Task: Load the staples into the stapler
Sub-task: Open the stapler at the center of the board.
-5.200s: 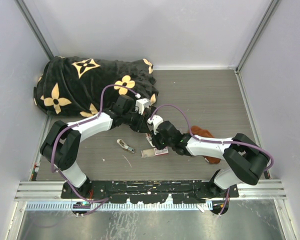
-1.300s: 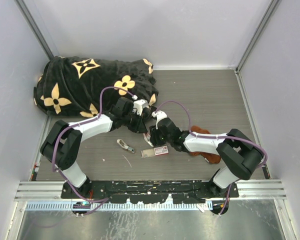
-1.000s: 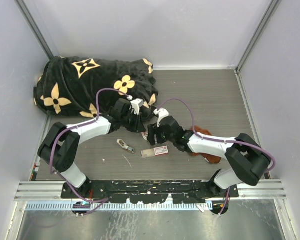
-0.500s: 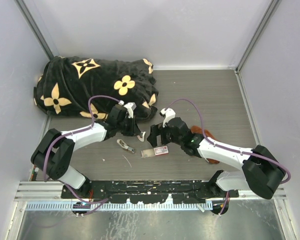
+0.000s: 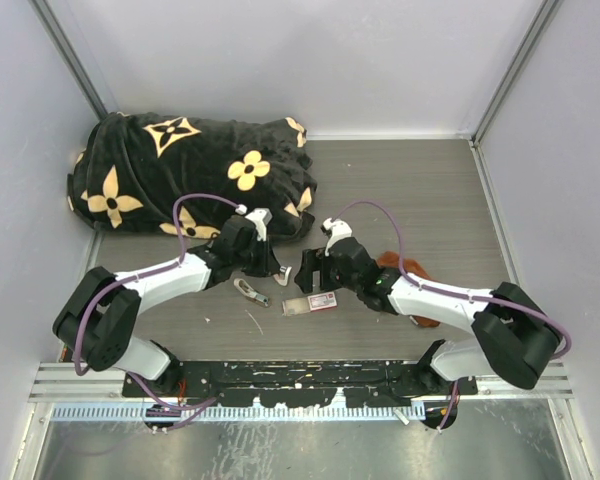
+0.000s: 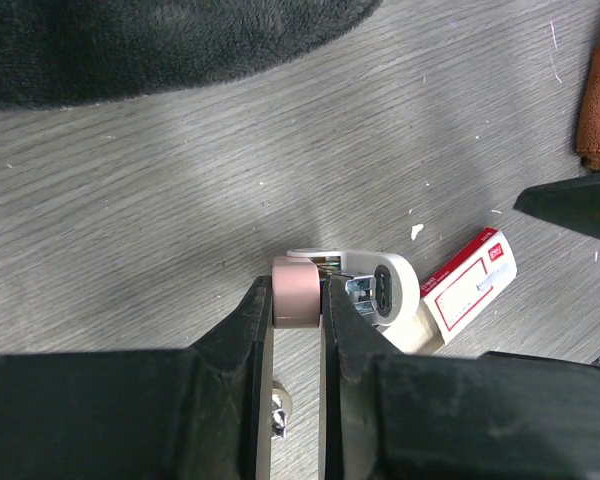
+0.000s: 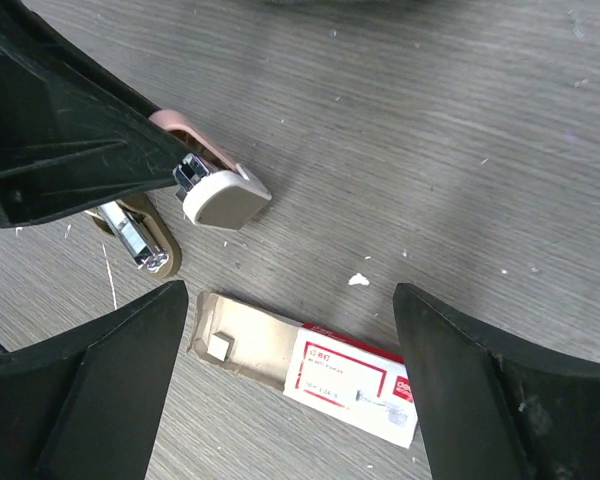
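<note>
Far left corner of the bench [image 5: 410, 190]: heaped black blanket [image 5: 170, 165] with gold flower pattern.

Left of bench middle: left gripper [image 6: 298, 300] clenched on the pink end of the stapler [image 6: 385, 295], white end sticking out toward the staple box. Whether lifted or resting on the bench, cannot tell.

Just beside it, toward the near edge: small metal piece [image 5: 250, 291] on a beige base, lying flat, apart from the stapler.

About mid-bench, toward the near edge: staple box [image 5: 318, 302], white with red label up, grey tray [image 7: 245, 345] slid out on its left.

Above the box: right gripper [image 7: 290, 290] released, jaws spread wide, touching nothing.

Right of that: rust-brown cloth [image 5: 405, 266], partly hidden under the right arm.
</note>
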Motion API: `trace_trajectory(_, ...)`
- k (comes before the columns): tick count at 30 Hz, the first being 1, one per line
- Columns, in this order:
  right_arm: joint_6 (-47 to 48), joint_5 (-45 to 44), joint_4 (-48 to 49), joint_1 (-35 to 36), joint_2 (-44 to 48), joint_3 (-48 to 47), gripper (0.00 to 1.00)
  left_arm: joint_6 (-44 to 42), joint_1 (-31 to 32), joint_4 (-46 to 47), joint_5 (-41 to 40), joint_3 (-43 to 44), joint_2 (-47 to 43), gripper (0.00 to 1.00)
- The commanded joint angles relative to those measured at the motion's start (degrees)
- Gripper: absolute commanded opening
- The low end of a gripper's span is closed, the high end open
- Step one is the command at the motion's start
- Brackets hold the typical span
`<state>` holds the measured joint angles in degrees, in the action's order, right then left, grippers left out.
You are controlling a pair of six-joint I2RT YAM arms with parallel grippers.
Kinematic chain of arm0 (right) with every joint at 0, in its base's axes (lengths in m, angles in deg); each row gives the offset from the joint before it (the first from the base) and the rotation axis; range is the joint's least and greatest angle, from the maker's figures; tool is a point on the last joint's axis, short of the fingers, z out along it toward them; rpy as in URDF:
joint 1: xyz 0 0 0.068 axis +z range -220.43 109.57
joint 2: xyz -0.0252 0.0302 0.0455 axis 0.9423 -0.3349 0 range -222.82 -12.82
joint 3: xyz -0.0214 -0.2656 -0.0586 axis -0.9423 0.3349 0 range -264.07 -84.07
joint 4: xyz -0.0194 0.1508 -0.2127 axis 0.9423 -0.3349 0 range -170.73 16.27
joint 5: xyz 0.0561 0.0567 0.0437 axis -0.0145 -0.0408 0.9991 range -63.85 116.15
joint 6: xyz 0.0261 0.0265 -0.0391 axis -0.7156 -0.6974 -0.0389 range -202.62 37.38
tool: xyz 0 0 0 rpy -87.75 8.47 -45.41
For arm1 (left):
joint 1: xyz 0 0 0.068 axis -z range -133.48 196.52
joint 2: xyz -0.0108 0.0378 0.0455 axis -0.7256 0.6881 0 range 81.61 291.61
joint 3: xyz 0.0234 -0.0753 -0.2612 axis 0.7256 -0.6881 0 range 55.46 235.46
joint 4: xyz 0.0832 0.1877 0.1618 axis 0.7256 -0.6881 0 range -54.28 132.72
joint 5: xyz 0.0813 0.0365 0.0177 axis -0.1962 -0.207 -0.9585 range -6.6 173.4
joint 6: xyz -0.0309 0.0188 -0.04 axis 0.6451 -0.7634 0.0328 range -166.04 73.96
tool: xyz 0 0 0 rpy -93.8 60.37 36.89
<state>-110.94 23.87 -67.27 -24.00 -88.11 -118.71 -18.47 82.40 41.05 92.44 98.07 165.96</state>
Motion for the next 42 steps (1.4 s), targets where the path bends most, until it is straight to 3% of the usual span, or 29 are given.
trace_trajectory(1,-3.1,-0.5,4.8,1.1,-2.1,-1.2,0.88,-1.8,0.9,1.0,-2.6,0.0,-2.9,0.00)
trace_trajectory(16,-5.3,-1.2,9.0,1.5,-2.6,0.3,0.87,-5.0,2.7,-1.7,-5.4,2.0,-3.8,0.00)
trace_trajectory(26,-7.9,-2.2,11.2,1.5,-7.4,-3.0,0.73,-7.6,5.4,-3.7,-9.2,3.6,-3.2,0.00)
trace_trajectory(42,-9.3,-1.0,15.7,1.5,-8.9,-3.4,0.70,-10.3,7.9,-6.2,-13.7,5.8,-2.6,0.00)
